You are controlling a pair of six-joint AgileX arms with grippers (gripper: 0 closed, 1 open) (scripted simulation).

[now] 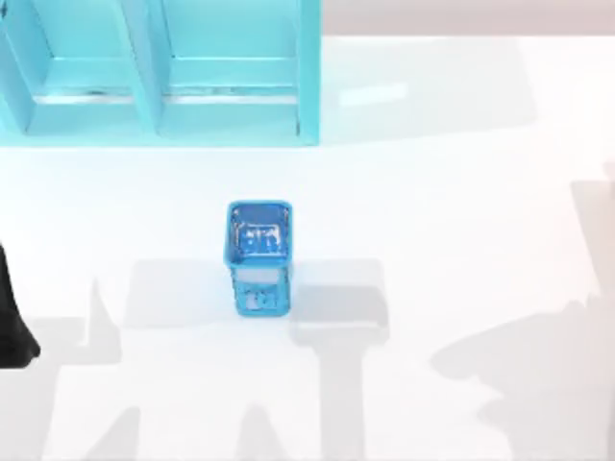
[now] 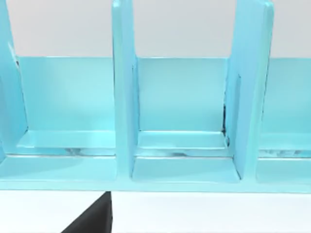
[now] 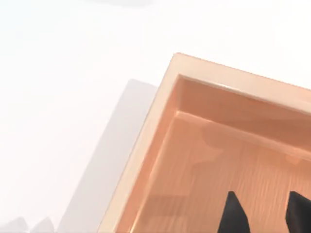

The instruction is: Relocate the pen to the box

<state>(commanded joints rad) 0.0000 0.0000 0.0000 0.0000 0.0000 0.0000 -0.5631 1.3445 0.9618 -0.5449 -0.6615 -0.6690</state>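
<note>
The pen is out of view. A light wooden box (image 3: 141, 160) lies under my right gripper (image 3: 262, 213). The gripper's two black fingertips (image 3: 233, 216) hang apart over the box's floor, open, with bare wood showing between them. My left arm (image 1: 12, 322) is at the table's left edge. A dark part of the left gripper (image 2: 92, 221) shows in front of the teal shelf.
A blue mesh cup (image 1: 259, 254) stands upright at the middle of the white table. A teal shelf unit (image 1: 154, 86) with upright dividers (image 2: 121, 97) takes up the back left. Arm shadows fall across the front and right of the table.
</note>
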